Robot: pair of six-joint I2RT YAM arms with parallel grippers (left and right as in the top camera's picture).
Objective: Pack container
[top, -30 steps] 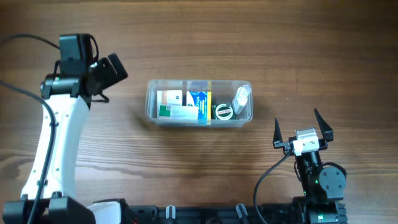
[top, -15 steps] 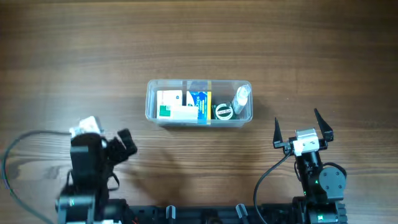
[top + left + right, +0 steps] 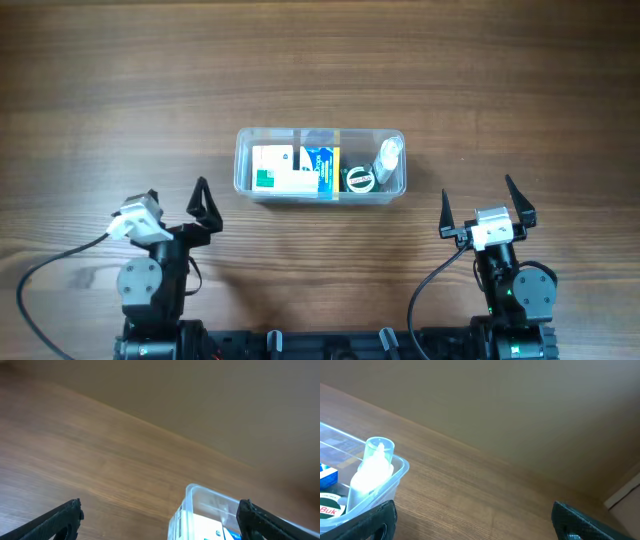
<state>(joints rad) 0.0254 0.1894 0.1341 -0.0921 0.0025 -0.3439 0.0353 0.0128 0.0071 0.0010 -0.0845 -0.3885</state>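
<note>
**Table** [image 3: 320, 60]: brown wood grain, fills the overhead frame.

**Container** [image 3: 320, 131]: clear tub, centre of frame, long axis running left to right. It lies up-frame of both claws, its left end toward the left arm and its right end toward the right arm.

**Left gripper** [image 3: 176, 195]: lower left, fingers spread wide, holding nothing. It is marginally the nearer of the two, just off the tub's lower-left corner.

**Right gripper** [image 3: 478, 192]: lower right, fingers wide, holding nothing.

**Contents, left to right:**
- white-and-green box [image 3: 270, 168]
- blue box [image 3: 322, 165]
- round tin [image 3: 359, 180]
- clear bottle [image 3: 388, 158], leaning at the right end

Packing appears complete.
</note>
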